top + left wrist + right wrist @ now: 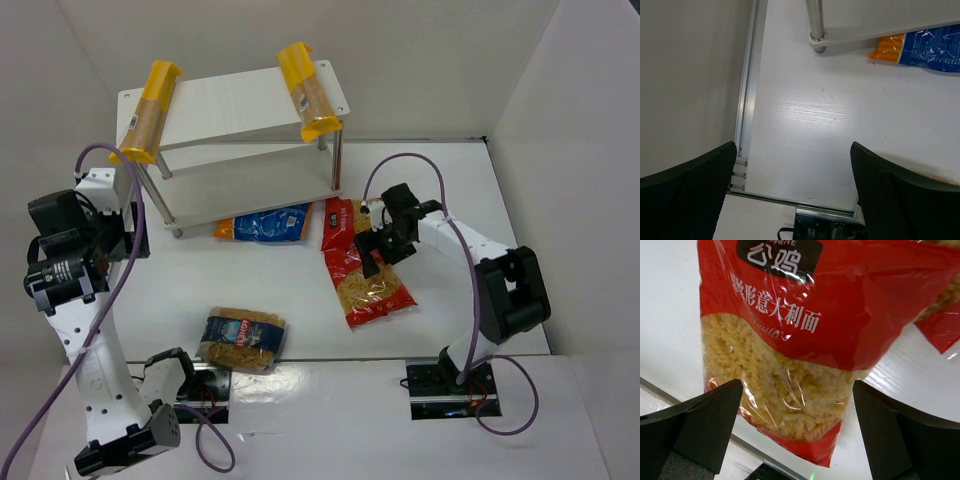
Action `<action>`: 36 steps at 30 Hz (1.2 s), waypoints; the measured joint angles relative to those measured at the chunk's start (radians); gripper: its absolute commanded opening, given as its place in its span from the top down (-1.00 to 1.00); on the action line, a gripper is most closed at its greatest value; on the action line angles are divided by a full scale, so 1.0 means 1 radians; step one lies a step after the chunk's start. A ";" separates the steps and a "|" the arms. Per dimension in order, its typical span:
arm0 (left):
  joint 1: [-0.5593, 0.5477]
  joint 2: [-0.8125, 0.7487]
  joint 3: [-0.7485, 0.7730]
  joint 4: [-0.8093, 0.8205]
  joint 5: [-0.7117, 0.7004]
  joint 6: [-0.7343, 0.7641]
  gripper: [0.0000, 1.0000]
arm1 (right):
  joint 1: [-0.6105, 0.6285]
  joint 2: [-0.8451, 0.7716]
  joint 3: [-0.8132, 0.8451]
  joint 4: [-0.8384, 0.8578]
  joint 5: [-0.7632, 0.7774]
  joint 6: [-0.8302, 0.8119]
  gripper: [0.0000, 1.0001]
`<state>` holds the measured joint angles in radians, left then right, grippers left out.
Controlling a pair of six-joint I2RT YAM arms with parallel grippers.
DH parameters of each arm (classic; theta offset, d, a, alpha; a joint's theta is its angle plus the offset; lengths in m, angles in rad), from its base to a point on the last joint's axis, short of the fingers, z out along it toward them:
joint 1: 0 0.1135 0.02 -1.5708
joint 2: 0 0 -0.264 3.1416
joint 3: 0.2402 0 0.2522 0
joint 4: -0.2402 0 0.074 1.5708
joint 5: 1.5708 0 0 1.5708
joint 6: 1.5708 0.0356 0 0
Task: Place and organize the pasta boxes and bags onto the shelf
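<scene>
Right wrist view shows the right gripper (797,432), fingers spread, above the red fusilli bag (790,335) lying on the table (300,310) near the shelf (235,105). I'd pinch its pasta-filled middle squarely. Meanwhile the left gripper (792,192) gapes empty.

A white table (300,300) with an aluminium edge rail (747,100), enclosed by walls (450,60).

The white two-tier shelf (235,105) stands at the bench's far left. The left pasta box (150,112) and the right pasta box (308,92) lie flat across the ends of its top board, yellow tips overhanging. The blue bag (265,223) (orange end leftward) lies on the bench, partly under the lower board. Just to its right lies the far red-topped bag (340,220), touching the near red-topped bag (372,288). The blue-labelled bag (242,340) lies apart, nearer the front.
</scene>
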<state>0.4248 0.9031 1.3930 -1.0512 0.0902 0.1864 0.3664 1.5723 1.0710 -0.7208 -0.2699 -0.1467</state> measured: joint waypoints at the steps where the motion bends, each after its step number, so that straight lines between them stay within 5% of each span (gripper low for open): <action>1: 0.000 0.006 0.005 0.000 -0.003 0.002 -1.00 | -0.005 0.014 0.001 -0.005 -0.005 0.000 -0.98; 22: 0.000 0.043 0.023 0.013 -0.060 0.025 -1.00 | -0.078 0.201 0.069 -0.061 -0.084 -0.027 -0.98; 23: 0.000 0.044 0.023 0.013 -0.061 0.025 -1.00 | -0.079 0.213 0.078 -0.067 -0.093 -0.032 -0.90; 26: 0.000 0.045 0.023 0.018 -0.061 0.025 -1.00 | -0.081 0.241 0.095 -0.082 -0.131 -0.056 0.39; 27: 0.000 0.045 0.023 0.019 -0.061 0.026 -1.00 | -0.079 0.243 0.100 -0.090 -0.151 -0.059 0.99; 36: 0.000 0.051 0.037 0.013 0.004 0.051 -1.00 | -0.039 0.216 0.159 -0.179 -0.269 -0.153 1.00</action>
<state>0.4248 0.9539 1.4296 -1.0378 0.0940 0.2375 0.3279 1.7885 1.2297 -0.8993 -0.5385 -0.3000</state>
